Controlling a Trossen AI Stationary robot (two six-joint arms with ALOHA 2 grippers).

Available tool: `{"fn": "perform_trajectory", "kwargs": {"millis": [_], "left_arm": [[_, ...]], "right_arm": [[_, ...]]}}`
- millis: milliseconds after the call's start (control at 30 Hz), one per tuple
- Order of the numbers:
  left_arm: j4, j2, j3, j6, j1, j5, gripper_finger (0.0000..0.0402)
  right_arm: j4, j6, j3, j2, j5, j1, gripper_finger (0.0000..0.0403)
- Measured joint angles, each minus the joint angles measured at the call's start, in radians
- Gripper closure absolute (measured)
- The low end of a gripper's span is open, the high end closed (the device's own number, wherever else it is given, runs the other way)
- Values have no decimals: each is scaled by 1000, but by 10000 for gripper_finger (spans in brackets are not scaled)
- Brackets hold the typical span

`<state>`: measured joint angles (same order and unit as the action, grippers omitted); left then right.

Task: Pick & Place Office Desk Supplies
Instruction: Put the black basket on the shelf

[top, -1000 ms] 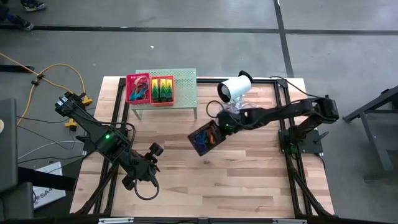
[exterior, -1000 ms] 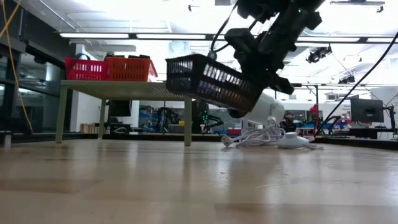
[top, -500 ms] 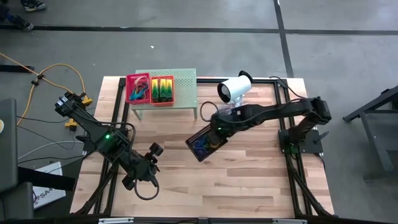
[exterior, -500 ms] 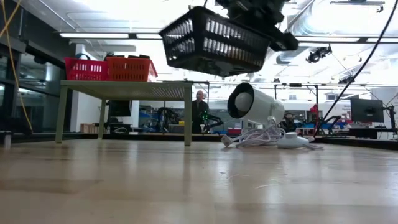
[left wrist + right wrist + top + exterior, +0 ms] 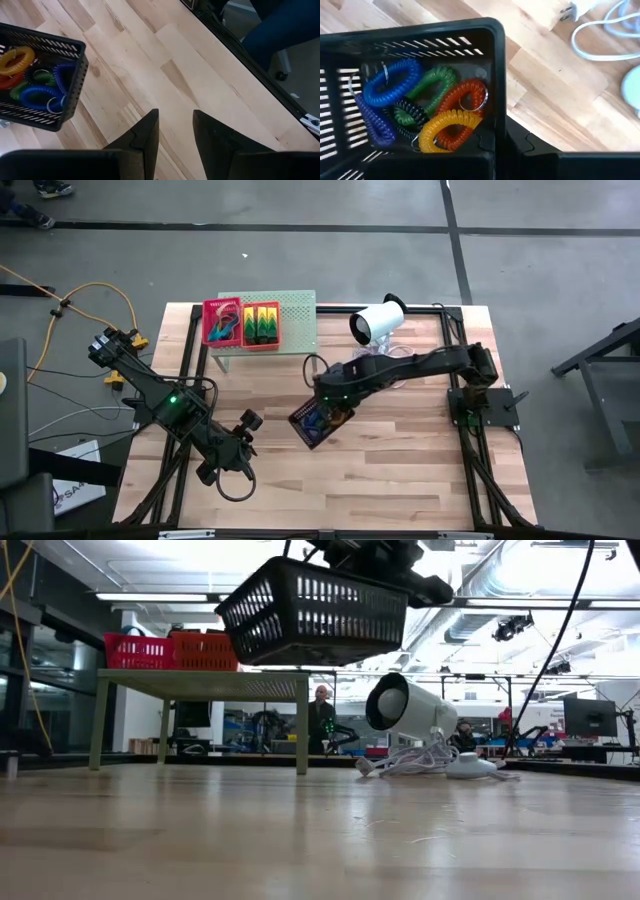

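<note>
While the left arm waits at the near left of the table, its left gripper (image 5: 243,423) holding nothing and its fingers (image 5: 145,137) set slightly apart above bare wood, the work sits with the other arm. Farther in, near the middle of the table, the right gripper (image 5: 330,392) is clamped tight on the rim of the black basket (image 5: 318,420), which hangs in the air, clear of the tabletop and tipped a little (the low view shows plain space beneath it). Inside lie coiled loops (image 5: 427,107) in blue, green, red, yellow and purple, bunched toward one corner. The right arm reaches across from its base at the table's right side, stretched long and low toward the centre. At the far left of the table the red basket (image 5: 263,326) and the pink basket (image 5: 222,321) stand side by side on the pale-green stand (image 5: 298,315), both already holding supplies. I judge the task well along: two baskets look placed, and the black one, in carriage, has yet to be set down, probably on the free part of the stand beside them. The white cylinder device (image 5: 376,322) at the far edge lies close to that route.
</note>
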<state>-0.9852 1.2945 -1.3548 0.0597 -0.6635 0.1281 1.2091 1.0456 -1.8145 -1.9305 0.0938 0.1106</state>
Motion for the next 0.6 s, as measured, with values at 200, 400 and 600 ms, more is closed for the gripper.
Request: {"fn": "perform_trajectory", "kwargs": {"millis": [200,400,600], "left_arm": [[0,0,0,0,0,0,289],[0,0,0,0,0,0,289],[3,0,0,5,0,0,289]], "right_arm": [[46,2,0,-2,34,13,400],[52,-2,0,-2,59,22,400],[64,-2,0,-2,65,23,400]]}}
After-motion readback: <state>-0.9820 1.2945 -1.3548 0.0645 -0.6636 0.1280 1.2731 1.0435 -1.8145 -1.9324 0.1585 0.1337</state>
